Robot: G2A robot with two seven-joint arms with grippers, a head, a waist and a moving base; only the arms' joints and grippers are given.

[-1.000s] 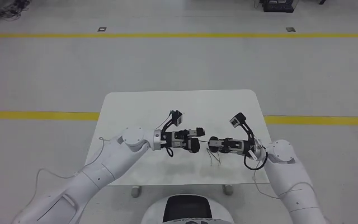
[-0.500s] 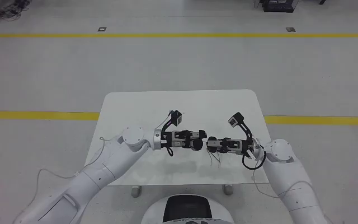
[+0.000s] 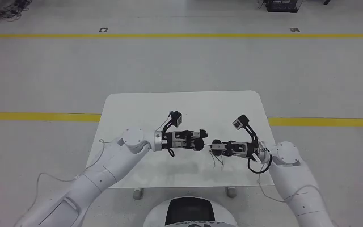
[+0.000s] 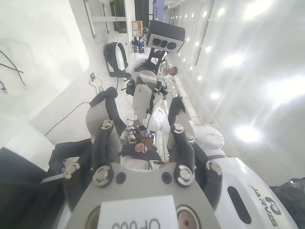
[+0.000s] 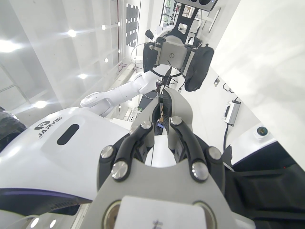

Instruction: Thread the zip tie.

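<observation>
- The left gripper (image 4: 141,96) and the right gripper (image 5: 163,97) face each other tip to tip above the white table (image 3: 142,108), close together and level.
- Left gripper: fingers about half open. In the left wrist view the other arm's tips lie in line with the gap between them.
- Right gripper: fingers pressed together, leaving only a hairline slit. They pinch the zip tie (image 5: 169,65), a thin dark strand that rises from the tips and crosses in front of the left gripper's grey palm plate.
- The tie is off the table, in the short gap between the two grippers. Whether its free end touches the left gripper cannot be told.
- Obstructions: each wrist carries a black camera on a bracket, the left one (image 3: 177,118) and the right one (image 3: 241,121). Both stand on the far side of the grippers and lean toward each other.
- A black cable loop (image 3: 252,164) hangs at the right wrist, on the near side.
- Thin dark strands (image 3: 214,163) show on the table top just below the right gripper. Whether they are loose ties or shadows cannot be told.
- Edges: the grippers hang over the near half of the table, about midway across. The near edge is the closest one. The far edge and both rounded side edges are well apart from them.
- A yellow floor line (image 3: 45,117) runs past both sides of the table.
</observation>
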